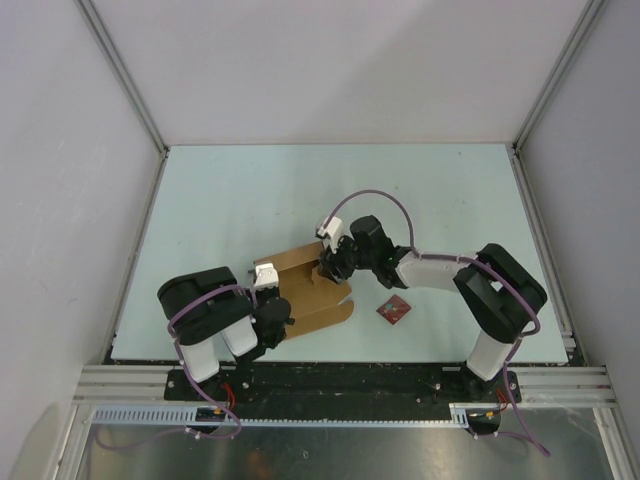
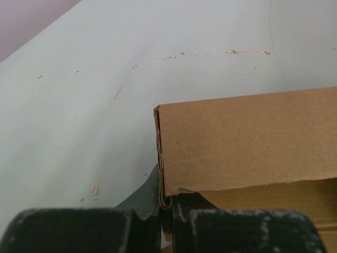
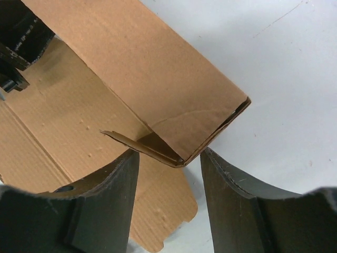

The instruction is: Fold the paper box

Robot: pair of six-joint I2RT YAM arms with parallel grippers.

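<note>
The paper box (image 1: 305,292) lies in the lower middle of the top view, on the near part of the table (image 1: 420,190). It is a brown cardboard sheet that is partly formed: one long wall (image 3: 142,79) stands folded over the flat base, and the front flap with rounded corners lies flat toward the bottom of the frame.

The left gripper (image 2: 166,203) is at the left end of this wall. Its jaws are closed on the cardboard edge, which passes between the two dark fingers (image 2: 79,232) at the bottom of the left wrist view.

The right gripper (image 3: 169,154) is at the other end of the wall. Its jaws stand apart, one on each side of the wall's corner (whether a finger touches the cardboard, I cannot tell). A small tab (image 3: 131,141) sticks out beside the left finger.

To the right of the box, apart from it, a small dark red square (image 1: 393,310) lies on the table.
</note>
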